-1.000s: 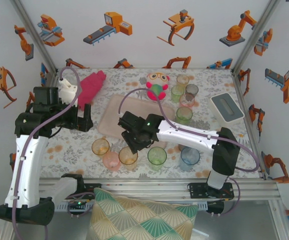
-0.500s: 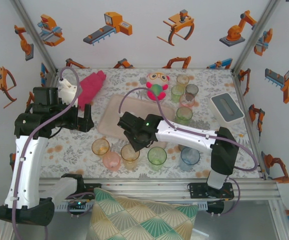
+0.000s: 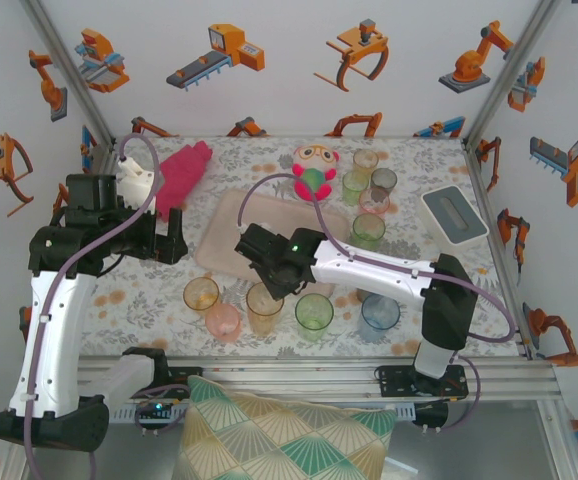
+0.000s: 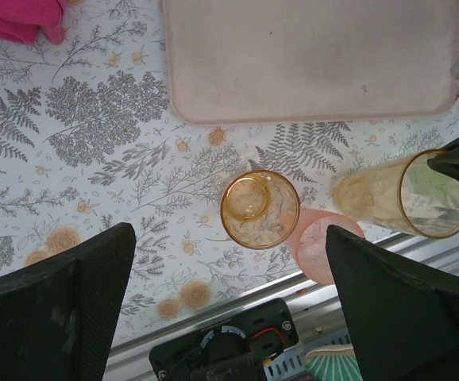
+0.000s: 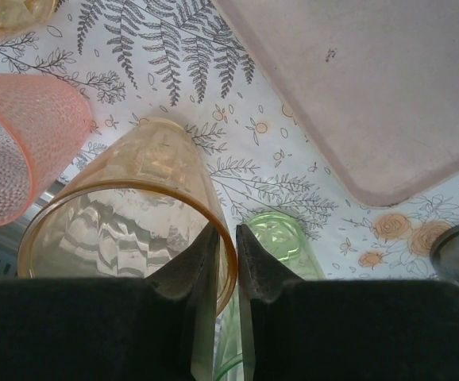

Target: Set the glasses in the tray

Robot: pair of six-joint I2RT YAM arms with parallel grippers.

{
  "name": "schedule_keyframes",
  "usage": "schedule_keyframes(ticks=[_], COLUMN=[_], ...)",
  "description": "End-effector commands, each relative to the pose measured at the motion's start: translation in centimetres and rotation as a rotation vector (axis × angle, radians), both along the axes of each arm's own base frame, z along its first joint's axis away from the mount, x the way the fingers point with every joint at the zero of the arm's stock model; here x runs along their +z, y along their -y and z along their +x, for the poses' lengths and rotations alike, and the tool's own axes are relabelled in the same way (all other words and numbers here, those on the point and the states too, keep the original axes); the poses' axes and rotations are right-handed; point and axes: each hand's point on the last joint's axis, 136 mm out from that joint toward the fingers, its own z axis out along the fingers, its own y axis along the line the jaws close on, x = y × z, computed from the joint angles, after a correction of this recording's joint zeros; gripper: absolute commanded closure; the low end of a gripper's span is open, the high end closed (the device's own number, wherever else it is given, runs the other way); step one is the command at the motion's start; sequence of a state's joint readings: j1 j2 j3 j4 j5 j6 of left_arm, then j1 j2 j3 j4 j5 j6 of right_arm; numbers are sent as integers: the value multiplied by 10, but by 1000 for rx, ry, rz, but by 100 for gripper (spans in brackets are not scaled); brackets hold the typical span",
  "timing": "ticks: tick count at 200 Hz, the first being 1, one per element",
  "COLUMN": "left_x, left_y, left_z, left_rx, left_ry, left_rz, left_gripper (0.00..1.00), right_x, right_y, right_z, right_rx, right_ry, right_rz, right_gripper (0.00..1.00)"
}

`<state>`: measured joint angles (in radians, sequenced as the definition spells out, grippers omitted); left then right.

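1. Nearest the arm bases stood a row of glasses on the patterned table: an orange glass, a pink glass, an amber glass, a green glass and a blue glass.
2. The right gripper came down on the amber glass from above. One finger was inside the mouth and one outside, and the two were pressed nearly together with the rim pinched between them.
3. That glass stood mouth up with its long axis roughly vertical. Whether its base had left the table could not be told. The pink glass sat just beside it.
4. The tray lay just beyond the held glass, on the side away from the bases, and its bare surface held no glass. In my judgement the move ahead was a short lift and a carry straight away from the arm bases, and the right arm was clearly the nearer one.
5. The left gripper hung at the tray's left side, jaws spread wide and holding nothing. Its camera looked down on the orange glass and the tray's near rim.
6. Farther back, a cluster of glasses stood past the tray's right corner, well apart from both grippers.
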<state>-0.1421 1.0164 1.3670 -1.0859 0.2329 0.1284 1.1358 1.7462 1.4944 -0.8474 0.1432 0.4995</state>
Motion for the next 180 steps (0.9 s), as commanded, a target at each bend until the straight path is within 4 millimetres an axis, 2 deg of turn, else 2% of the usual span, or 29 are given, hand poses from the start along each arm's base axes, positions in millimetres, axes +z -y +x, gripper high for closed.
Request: schedule_keyframes(ticks=[1, 105, 156, 180], left_x=[5, 6, 9, 11], left_y=[-1, 0, -2, -3], left_z=[-5, -7, -7, -6], left_rx=[-8, -14, -10, -6], left_ry=[10, 16, 28, 38], left_rz=[2, -1, 10, 17], left_gripper=[3, 3, 3, 3], right_x=[30, 54, 71, 83], right_y=[-2, -2, 7, 17], right_z=[4, 12, 20, 32], right_rx=[12, 11, -20, -72], right_ry=[60, 87, 88, 85], right_rz=[35, 73, 121, 156], right_gripper=[84, 91, 92, 93])
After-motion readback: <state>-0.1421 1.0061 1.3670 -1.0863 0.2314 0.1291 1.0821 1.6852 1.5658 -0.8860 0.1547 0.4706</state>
